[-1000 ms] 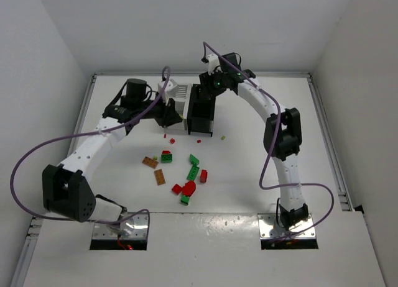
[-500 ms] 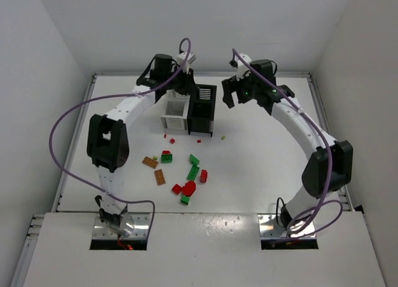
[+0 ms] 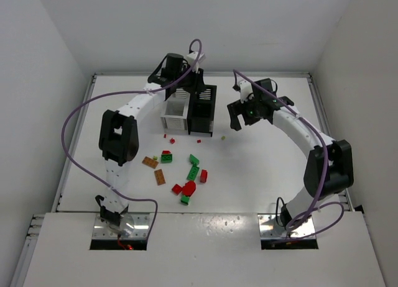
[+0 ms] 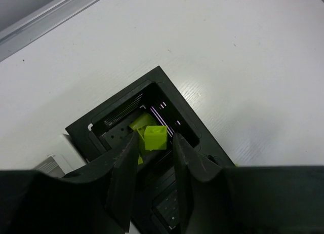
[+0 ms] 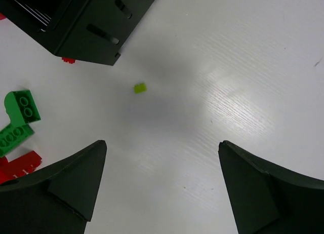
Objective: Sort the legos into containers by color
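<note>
My left gripper hangs over the taller black bin. In the left wrist view its jaws stand a little apart, wider than the yellow-green brick that shows just beyond the tips inside the black bin. I see no finger touching it. A second yellow-green piece lies beneath it. My right gripper is wide open and empty over bare table right of the black bin. A tiny yellow-green stud lies ahead of it, also in the top view.
A white bin stands left of the black one. Loose on the table: orange-brown bricks, green bricks, red bricks, and tiny red studs. A raised rail runs along the right edge.
My left gripper swung from over the white bin to above the black bin. My right gripper pulled away from the bins, to the right and nearer the front.
</note>
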Robot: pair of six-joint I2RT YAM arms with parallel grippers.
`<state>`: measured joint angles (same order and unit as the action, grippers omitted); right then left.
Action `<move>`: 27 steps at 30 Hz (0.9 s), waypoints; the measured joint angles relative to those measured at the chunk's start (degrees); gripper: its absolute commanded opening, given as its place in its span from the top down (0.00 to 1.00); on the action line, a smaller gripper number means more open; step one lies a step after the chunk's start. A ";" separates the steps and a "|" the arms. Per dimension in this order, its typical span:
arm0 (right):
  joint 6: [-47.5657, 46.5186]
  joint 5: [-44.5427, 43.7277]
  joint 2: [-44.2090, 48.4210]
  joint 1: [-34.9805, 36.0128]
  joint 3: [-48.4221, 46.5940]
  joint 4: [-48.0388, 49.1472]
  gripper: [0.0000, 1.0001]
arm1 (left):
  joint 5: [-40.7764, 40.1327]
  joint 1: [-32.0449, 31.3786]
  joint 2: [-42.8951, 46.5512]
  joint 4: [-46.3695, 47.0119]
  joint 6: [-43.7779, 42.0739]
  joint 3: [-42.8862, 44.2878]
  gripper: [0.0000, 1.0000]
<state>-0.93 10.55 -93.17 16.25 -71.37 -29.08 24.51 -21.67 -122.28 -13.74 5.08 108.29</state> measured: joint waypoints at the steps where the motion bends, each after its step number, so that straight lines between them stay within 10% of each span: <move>1: -0.15 0.11 0.00 0.00 0.00 -0.11 0.08 | -0.13 -0.07 -0.11 -0.07 -0.07 0.07 0.57; 15: -2.27 1.60 -8.00 0.44 -0.26 -1.01 0.32 | -0.04 0.37 1.60 -1.22 1.66 0.55 0.46; 27: -3.48 3.56 -20.48 3.48 -3.96 2.34 0.44 | 7.32 16.22 34.12 -0.31 4.90 -13.57 0.14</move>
<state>-4.40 14.11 -113.65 19.73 -75.33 -26.74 31.83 -5.45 -88.16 -14.04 9.98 94.72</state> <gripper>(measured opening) 0.562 0.840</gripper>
